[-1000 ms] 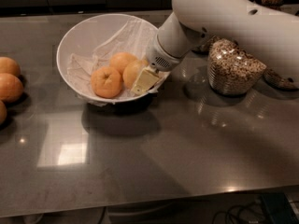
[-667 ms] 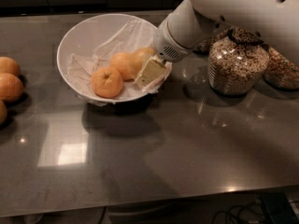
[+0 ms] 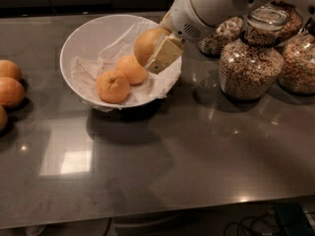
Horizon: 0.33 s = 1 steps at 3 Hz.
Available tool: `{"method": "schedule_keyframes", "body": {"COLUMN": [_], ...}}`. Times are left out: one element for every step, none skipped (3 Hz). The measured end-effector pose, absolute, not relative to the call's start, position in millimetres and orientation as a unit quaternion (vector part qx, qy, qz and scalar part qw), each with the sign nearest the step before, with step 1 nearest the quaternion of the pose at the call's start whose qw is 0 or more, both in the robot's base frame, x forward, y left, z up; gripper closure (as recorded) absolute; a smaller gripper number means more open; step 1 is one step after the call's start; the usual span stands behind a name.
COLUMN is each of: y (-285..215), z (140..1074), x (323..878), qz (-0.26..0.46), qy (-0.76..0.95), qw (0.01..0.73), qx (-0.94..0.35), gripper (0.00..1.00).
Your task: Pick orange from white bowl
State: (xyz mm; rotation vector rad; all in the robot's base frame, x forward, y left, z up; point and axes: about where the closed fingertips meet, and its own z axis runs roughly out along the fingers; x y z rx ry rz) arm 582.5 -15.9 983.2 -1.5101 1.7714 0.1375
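Observation:
The white bowl (image 3: pixel 88 33) stands at the back left of the dark table, lined with crumpled white paper. Two smaller orange fruits lie in it, one at the front (image 3: pixel 112 86) and one behind it (image 3: pixel 131 69). My gripper (image 3: pixel 153 50) hangs over the bowl's right side, shut on the orange (image 3: pixel 147 44), a large pale yellow-orange fruit. The orange is held in the air above the bowl's contents. One cream fingertip (image 3: pixel 165 54) lies across the orange's right side; the other finger is hidden behind it.
Four glass jars of cereal stand at the right: one in front (image 3: pixel 251 58), two behind (image 3: pixel 221 33), one at the edge (image 3: pixel 299 63). Three loose orange fruits (image 3: pixel 10 90) lie at the table's left edge. The white arm (image 3: pixel 216 4) reaches in from the upper right.
The gripper has risen out of the bowl with the orange in its grasp. Two fruits stay in the bowl. The arm has swung up and to the right.

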Motion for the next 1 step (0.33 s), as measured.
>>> {"method": "schedule_keyframes", "body": {"y": [-15.1], "z": [984.8], "x": [582.1], "qz": [0.053], "qy": [0.695], "qw": [0.395], "qx": [-0.598], "gripper": [1.00]}}
